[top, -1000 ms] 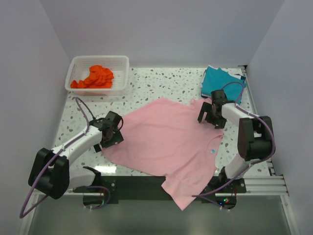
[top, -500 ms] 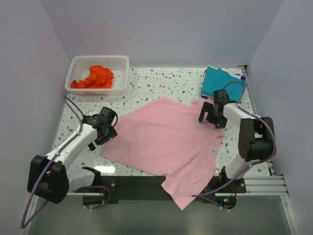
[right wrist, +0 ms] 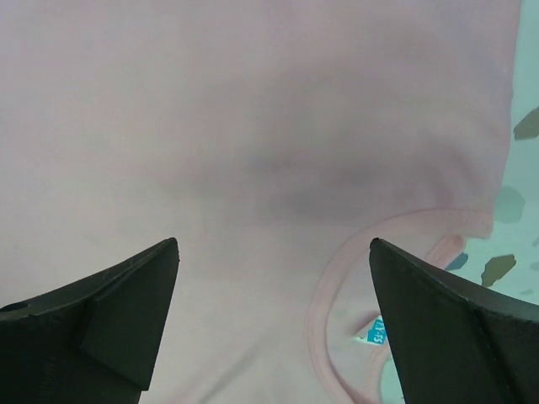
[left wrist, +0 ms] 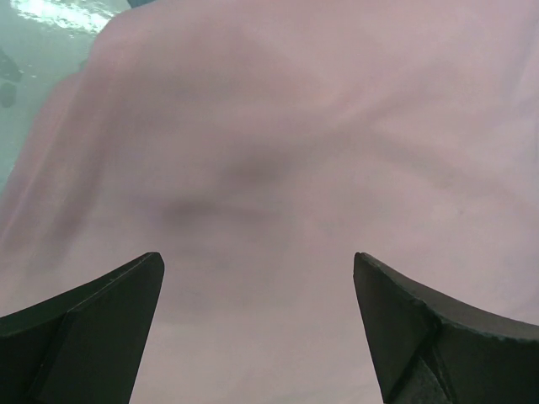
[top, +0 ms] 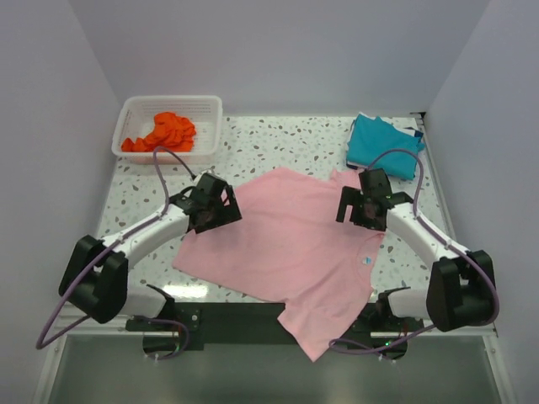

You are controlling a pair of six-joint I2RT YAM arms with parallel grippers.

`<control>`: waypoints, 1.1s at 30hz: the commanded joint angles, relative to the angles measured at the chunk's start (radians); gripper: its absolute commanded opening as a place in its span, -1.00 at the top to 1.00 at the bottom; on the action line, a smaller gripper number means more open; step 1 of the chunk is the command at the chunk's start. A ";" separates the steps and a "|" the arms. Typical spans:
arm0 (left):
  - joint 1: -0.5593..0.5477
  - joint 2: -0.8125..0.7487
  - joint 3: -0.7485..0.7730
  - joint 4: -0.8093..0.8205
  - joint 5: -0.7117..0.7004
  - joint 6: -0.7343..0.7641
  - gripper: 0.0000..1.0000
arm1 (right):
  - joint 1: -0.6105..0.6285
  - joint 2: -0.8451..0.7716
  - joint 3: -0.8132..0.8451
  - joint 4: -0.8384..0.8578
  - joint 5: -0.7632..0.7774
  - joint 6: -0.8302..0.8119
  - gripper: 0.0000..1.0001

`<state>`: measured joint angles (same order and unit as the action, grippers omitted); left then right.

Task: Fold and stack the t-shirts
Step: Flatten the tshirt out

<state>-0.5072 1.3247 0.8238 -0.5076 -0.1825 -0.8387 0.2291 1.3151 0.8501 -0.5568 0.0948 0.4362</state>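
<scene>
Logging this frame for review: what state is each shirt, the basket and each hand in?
pink t-shirt: spread out unfolded, one end past the near edge of the table.
teal t-shirt: folded, far right corner.
orange-red t-shirt: crumpled in the basket.
basket: upright, holding that shirt.
left hand: open above the pink t-shirt, empty.
right hand: open above its collar area, empty.

The gripper stood spread wide over the pink shirt, which filled the space between its fingers. The collar curved just inside the right finger, with a blue tag within it. Speckled table showed beyond that finger.
</scene>
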 commanded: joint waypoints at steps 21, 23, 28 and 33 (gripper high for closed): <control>0.078 0.229 0.001 0.181 0.040 0.096 -1.00 | -0.001 0.587 0.291 0.058 0.048 -0.066 -0.98; 0.087 0.251 0.014 0.185 0.046 0.098 -1.00 | -0.001 0.628 0.374 0.052 0.066 -0.099 -0.98; 0.107 0.295 0.040 0.187 0.046 0.099 -1.00 | -0.001 0.751 0.520 0.043 0.082 -0.148 -0.98; 0.114 0.303 0.064 0.179 0.044 0.108 -1.00 | -0.001 0.802 0.606 0.040 0.077 -0.180 -0.97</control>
<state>-0.4049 1.6009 0.8719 -0.3397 -0.1421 -0.7544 0.2298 2.0438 1.4479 -0.5259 0.1474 0.2974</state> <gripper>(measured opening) 0.997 0.986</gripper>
